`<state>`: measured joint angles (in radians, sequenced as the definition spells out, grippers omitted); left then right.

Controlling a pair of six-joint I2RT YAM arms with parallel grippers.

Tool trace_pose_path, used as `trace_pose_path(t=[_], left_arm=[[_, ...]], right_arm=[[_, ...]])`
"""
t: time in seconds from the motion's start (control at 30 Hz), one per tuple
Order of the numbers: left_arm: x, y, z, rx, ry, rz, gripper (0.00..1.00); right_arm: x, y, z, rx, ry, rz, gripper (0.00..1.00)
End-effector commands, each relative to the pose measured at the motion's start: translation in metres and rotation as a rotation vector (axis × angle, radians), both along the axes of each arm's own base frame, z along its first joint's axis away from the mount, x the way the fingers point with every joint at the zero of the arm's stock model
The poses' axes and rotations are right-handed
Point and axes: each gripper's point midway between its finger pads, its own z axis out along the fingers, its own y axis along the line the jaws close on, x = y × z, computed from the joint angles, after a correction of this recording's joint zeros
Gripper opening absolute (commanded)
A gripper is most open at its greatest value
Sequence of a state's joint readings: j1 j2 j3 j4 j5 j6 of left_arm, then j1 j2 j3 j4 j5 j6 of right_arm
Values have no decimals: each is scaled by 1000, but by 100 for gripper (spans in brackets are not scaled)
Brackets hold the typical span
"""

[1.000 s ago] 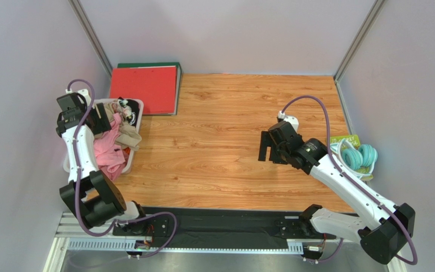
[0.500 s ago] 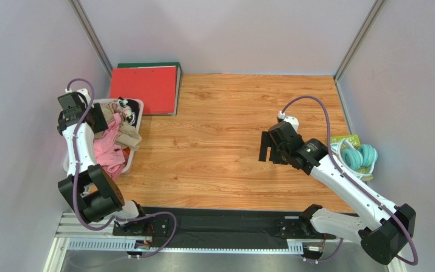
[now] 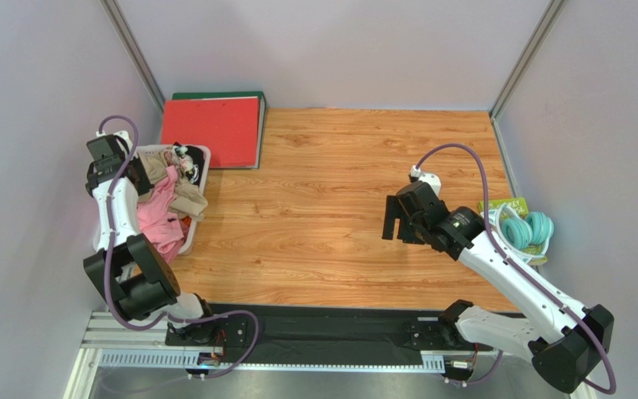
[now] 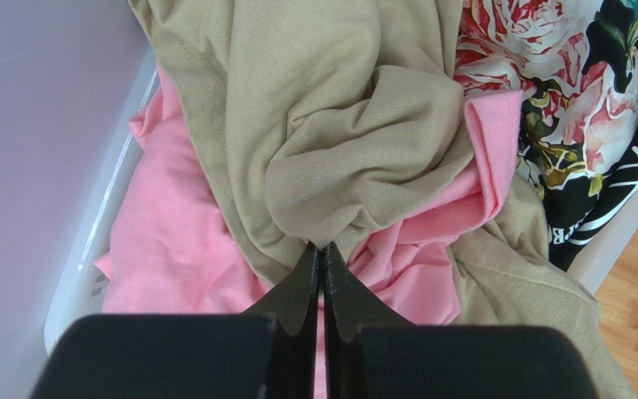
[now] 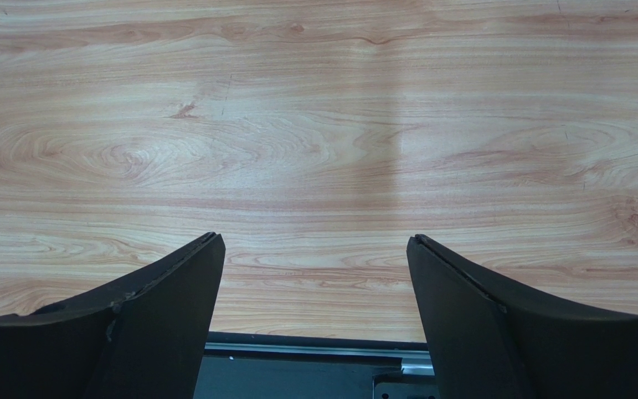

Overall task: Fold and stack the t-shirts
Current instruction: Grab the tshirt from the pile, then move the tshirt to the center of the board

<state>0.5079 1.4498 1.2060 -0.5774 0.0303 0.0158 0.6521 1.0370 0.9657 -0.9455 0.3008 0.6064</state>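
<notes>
Left gripper (image 4: 324, 253) pinches a soft, wrinkled fold of tan t-shirt (image 4: 339, 125) (over smooth pink cloth (image 4: 172, 241)); right gripper (image 5: 314, 238) hangs spread.

Top view: fixed high behind the arm bases (image 3: 214, 331), looking down on the whole tabletop (image 3: 331, 191). Left wrist view: close, facing down past the left end effector (image 4: 324, 249) onto the tan tee (image 4: 339, 150) in the bin (image 4: 102, 233) at the tabletop's left edge. Right wrist view: low, looking past the right end effector (image 5: 314, 245) onto the tabletop by its near edge. Both patches fall inside the top view.
</notes>
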Motion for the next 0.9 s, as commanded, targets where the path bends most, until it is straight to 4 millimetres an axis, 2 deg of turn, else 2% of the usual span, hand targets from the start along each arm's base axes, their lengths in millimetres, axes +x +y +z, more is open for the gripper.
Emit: trace_pose_path(t=[0.0,0.07,0.17,0.27,0.33,0.37,0.43,0.47,0.5,0.53,0.57,0.63,0.67,0.8,0.83,0.87], left_arm=[[7,1,24,21,-71,-2,0],[5,-4,30,16,-89,-14,0],[0,-26,55,-28,-165,-66,0],[-12,-65,84,-102,-213,-173,0],[-22,-92,114,-127,-282,-257,0],[-30,-112,140,-135,-341,-320,0],[-37,-128,165,-140,-402,-363,0],[-43,-135,187,-137,-439,-380,0],[-46,-144,200,-171,-460,-402,0],[-47,-148,209,-187,-469,-413,0],[-48,-155,229,-210,-485,-437,0],[-46,-160,247,-239,-504,-447,0],[-45,-164,266,-243,-530,-472,0],[-40,-170,306,-235,-597,-497,0],[-44,-176,327,-219,-640,-515,0],[-39,-175,329,-235,-634,-516,0]], right_arm=[[-1,0,1,14,-11,-6,87],[-1,1,0,14,-10,-2,87],[0,2,0,16,-12,0,85],[0,3,-1,21,-10,3,84],[0,4,-2,24,-10,7,84],[0,4,-2,25,-8,5,83],[0,6,-2,30,-7,8,83],[0,5,-2,29,-7,7,82],[-1,6,-2,30,-7,10,82],[0,5,-2,29,-7,7,82],[0,6,0,35,-13,10,81],[0,5,3,37,-22,7,81],[0,5,4,39,-23,5,80],[-4,3,9,48,-40,4,80],[-4,2,9,46,-40,1,80],[-5,1,10,48,-45,0,79]])
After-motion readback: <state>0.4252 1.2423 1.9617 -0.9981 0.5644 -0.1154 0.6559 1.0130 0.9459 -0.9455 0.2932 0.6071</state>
